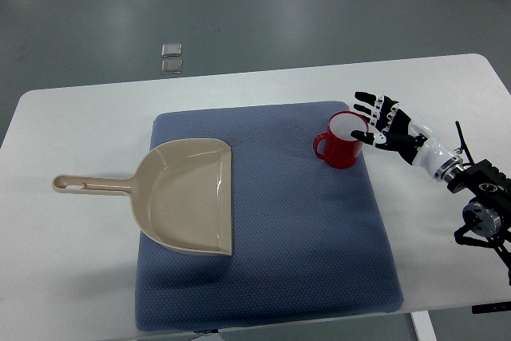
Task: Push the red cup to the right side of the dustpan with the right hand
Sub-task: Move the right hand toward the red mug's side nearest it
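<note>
fingers (369, 109) spread, holding nothing | right hand (391, 127) touching red cup (345, 140) rim | dustpan (188, 195) left

Single top view, steep downward look from robot's side, far enough to take in whole white table (72, 117), blue mat (263, 277), grey floor (239, 5) beyond.

White table (72, 277), glossy grey floor (263, 5)

White table (72, 121), blue mat (303, 237) lying flat
</note>
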`<control>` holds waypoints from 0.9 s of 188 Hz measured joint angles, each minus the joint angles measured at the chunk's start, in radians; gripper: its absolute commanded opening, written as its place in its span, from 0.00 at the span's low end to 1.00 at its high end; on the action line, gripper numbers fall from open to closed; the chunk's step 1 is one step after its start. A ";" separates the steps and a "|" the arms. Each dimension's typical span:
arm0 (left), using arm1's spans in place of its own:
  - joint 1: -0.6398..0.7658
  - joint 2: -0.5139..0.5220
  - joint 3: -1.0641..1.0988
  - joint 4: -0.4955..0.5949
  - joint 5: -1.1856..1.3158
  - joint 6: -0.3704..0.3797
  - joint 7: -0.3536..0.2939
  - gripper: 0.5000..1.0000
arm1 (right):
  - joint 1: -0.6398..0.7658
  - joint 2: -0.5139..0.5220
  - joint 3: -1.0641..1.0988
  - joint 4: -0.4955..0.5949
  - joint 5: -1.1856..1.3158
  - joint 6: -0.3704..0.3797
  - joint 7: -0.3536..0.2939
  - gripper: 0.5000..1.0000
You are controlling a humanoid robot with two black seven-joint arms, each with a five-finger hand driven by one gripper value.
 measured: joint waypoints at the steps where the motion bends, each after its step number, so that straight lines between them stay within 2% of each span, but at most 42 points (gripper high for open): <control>1: 0.000 0.000 0.000 0.000 0.000 0.000 0.000 1.00 | 0.000 0.000 -0.001 0.000 0.000 0.000 0.000 0.86; 169: 0.000 0.000 0.000 0.000 0.000 0.000 0.000 1.00 | 0.010 0.029 -0.017 -0.001 -0.096 -0.046 0.025 0.86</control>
